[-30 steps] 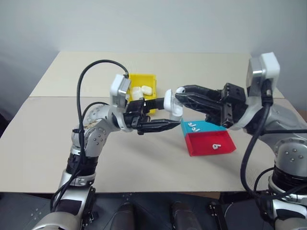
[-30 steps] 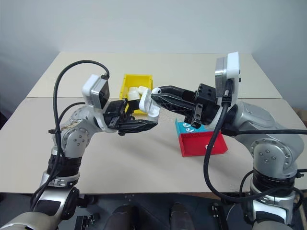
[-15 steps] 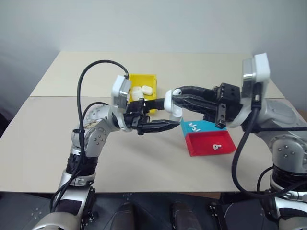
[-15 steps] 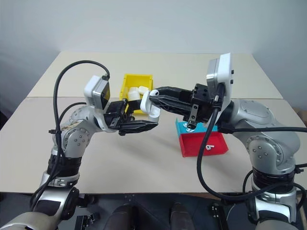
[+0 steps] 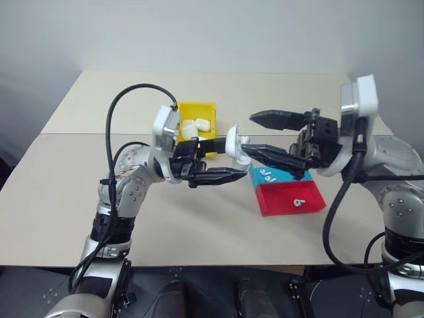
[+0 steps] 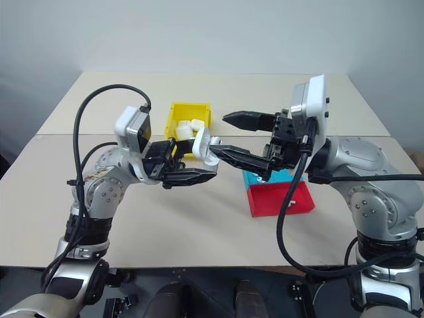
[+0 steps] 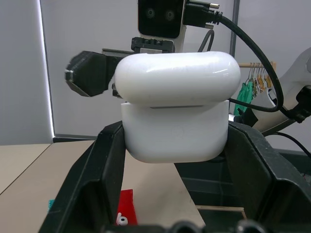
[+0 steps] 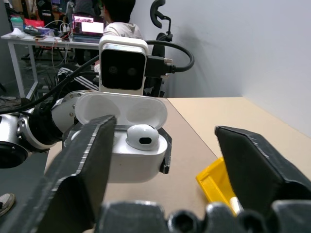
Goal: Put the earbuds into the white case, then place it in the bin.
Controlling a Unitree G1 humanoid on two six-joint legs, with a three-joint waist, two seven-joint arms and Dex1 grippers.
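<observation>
While the left gripper (image 5: 222, 161) clamps the white case (image 8: 127, 147) steady with one earbud (image 8: 142, 136) seated, the right gripper (image 5: 268, 136), spread wide just beside it, should fetch another earbud from the blue tray (image 5: 278, 175) below.

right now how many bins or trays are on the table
3. The yellow bin sits furthest back, behind the raised arms. The blue tray is nearer on the right, and the red tray lies directly in front of it, touching. The arms could hide another.
</observation>
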